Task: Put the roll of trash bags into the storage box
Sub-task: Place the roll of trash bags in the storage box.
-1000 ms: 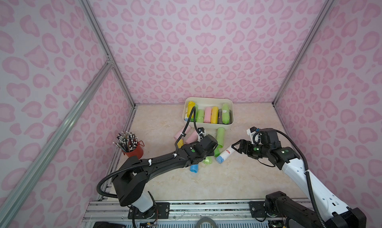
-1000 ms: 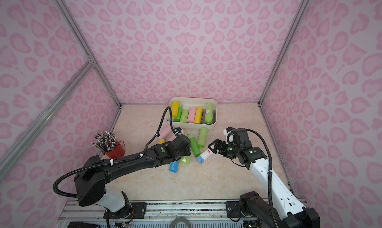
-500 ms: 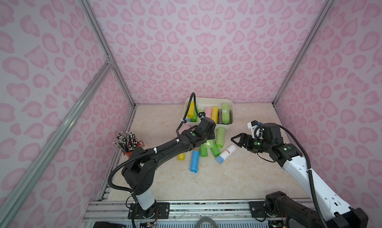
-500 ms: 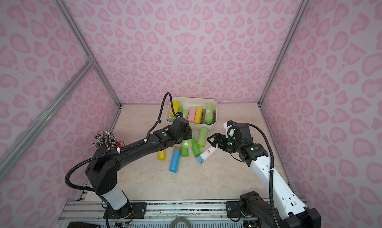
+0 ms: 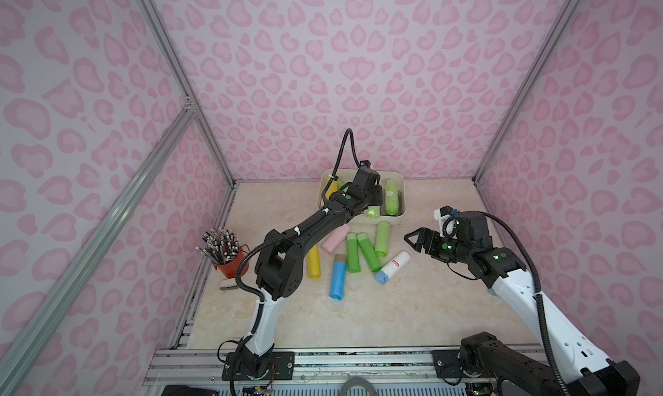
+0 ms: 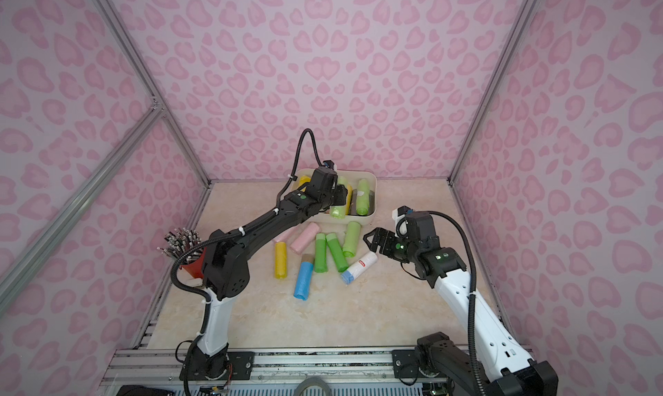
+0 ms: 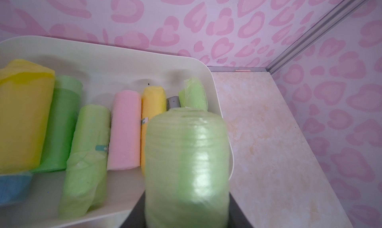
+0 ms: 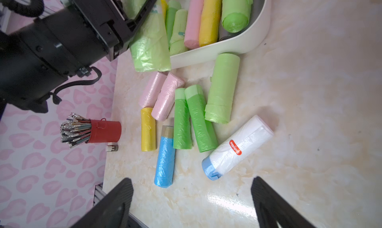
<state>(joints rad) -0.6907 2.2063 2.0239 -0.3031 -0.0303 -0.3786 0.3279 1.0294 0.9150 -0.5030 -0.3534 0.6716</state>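
Note:
My left gripper [image 5: 371,204] [image 6: 338,201] [image 7: 186,216] is shut on a pale green roll of trash bags [image 5: 372,212] [image 6: 337,212] [image 7: 187,165] [image 8: 149,45]. It holds the roll above the near wall of the cream-white storage box [image 5: 401,198] [image 6: 373,200] [image 7: 124,55] [image 8: 258,36], right of the middle. Several rolls lie side by side in the box. My right gripper [image 5: 412,238] [image 6: 372,238] [image 8: 191,181] stands open and holds nothing, just right of the loose rolls on the table.
Loose on the table in front of the box lie a white roll [image 5: 393,267] [image 8: 237,146], a blue roll [image 5: 338,279], a yellow roll [image 5: 314,261], pink rolls [image 5: 335,239] and green rolls [image 5: 369,252]. A red cup of pencils [image 5: 229,261] stands at the left edge.
My left arm has carried the pale green roll from the pile up and back to the box's near wall. My right gripper has drawn back a little to the right, still open.

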